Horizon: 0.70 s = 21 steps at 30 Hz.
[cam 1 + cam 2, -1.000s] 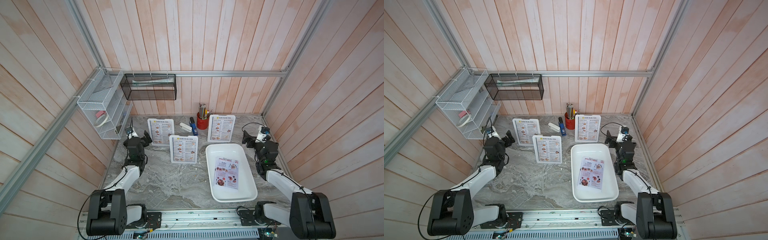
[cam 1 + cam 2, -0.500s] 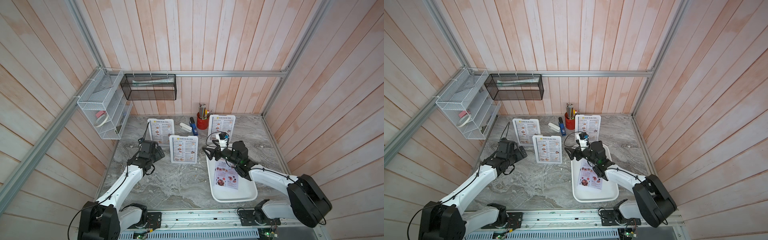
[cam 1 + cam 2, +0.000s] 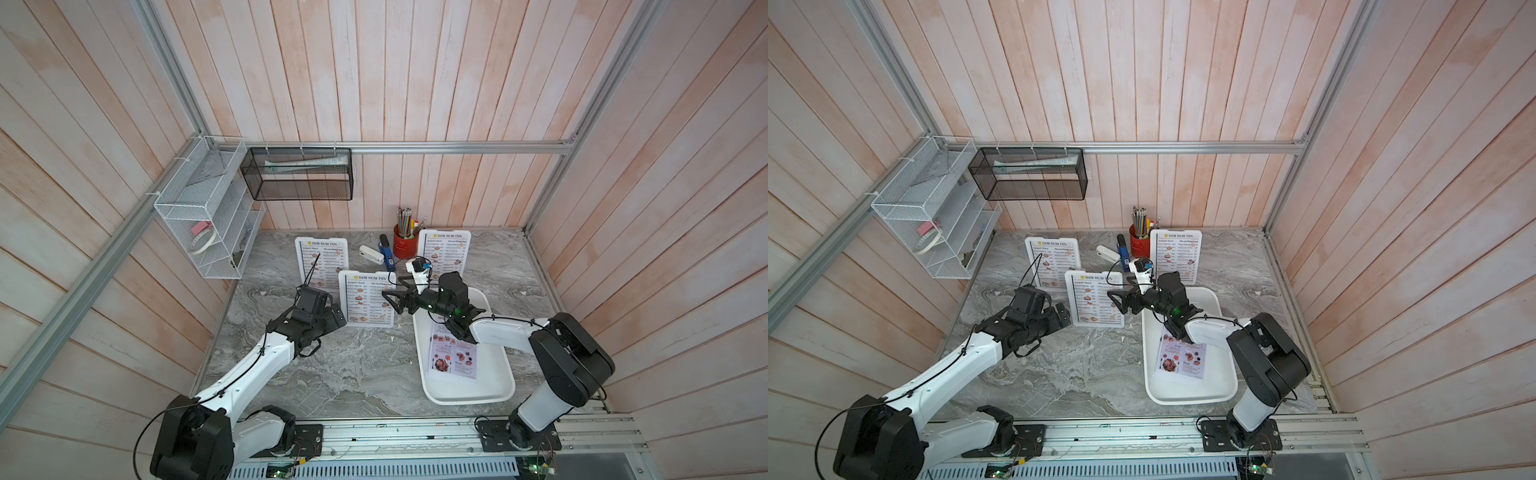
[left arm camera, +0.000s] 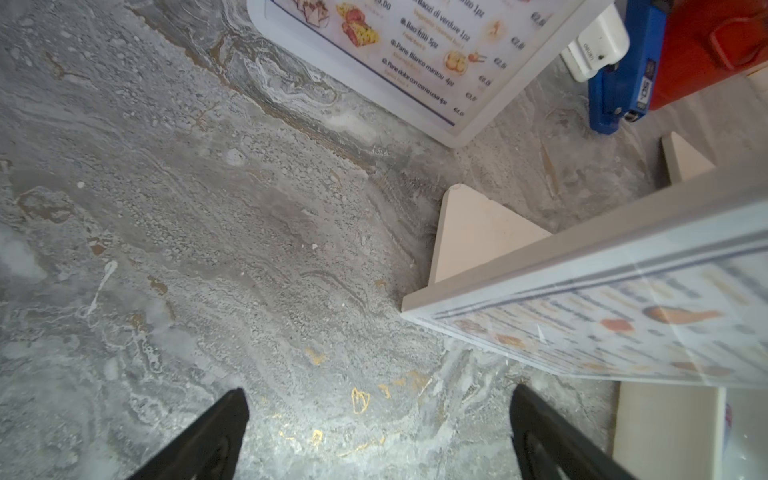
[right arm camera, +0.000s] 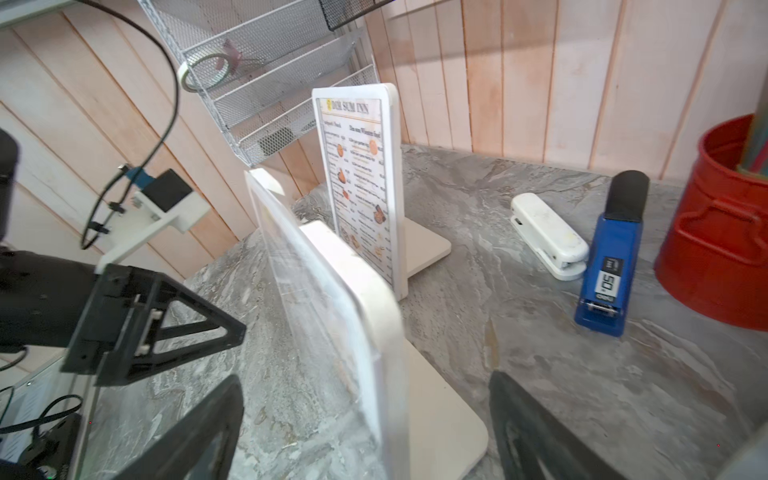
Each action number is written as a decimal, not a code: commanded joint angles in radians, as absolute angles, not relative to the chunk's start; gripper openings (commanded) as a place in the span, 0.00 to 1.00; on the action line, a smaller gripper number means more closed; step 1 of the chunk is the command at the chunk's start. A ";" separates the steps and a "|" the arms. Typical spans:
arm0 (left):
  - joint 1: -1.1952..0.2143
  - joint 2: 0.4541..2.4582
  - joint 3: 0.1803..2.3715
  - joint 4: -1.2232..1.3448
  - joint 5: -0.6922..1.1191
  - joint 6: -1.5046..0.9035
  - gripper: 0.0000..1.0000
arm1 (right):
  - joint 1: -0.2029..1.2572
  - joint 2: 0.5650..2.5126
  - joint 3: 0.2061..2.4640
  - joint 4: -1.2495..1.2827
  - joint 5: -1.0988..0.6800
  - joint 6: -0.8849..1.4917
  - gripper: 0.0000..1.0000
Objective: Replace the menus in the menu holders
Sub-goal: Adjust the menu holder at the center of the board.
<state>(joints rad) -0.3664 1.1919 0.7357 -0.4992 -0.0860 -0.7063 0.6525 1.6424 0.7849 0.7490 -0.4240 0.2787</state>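
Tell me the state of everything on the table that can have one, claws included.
Front menu holder: upright, Dim Sum Inn menu inside.
Back left menu holder: upright, same menu inside.
Back right menu holder: upright, same menu inside.
Loose menus: lying flat in white tray.
Left claw: open, empty.
Right claw: open, around front holder's edge, ungripped.
Red cup: upright, holding pencils.

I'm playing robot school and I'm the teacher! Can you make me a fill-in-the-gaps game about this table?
The middle menu holder shows a menu headed DIM SUM ___. Pencils stand in a ___ cup. The loose menus lie in a white ___.
Missing words: INN; red; tray.
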 commanded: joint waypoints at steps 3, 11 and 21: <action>-0.368 1.276 0.826 -0.439 -0.111 -0.660 1.00 | 0.693 1.572 0.756 0.787 -0.474 0.338 0.88; -0.367 1.416 0.915 -0.364 -0.082 -0.609 1.00 | 0.782 1.390 0.692 0.667 -0.408 0.335 0.86; -0.372 1.478 0.946 -0.301 0.012 -0.546 1.00 | 0.802 1.265 0.831 0.292 -0.156 0.354 0.74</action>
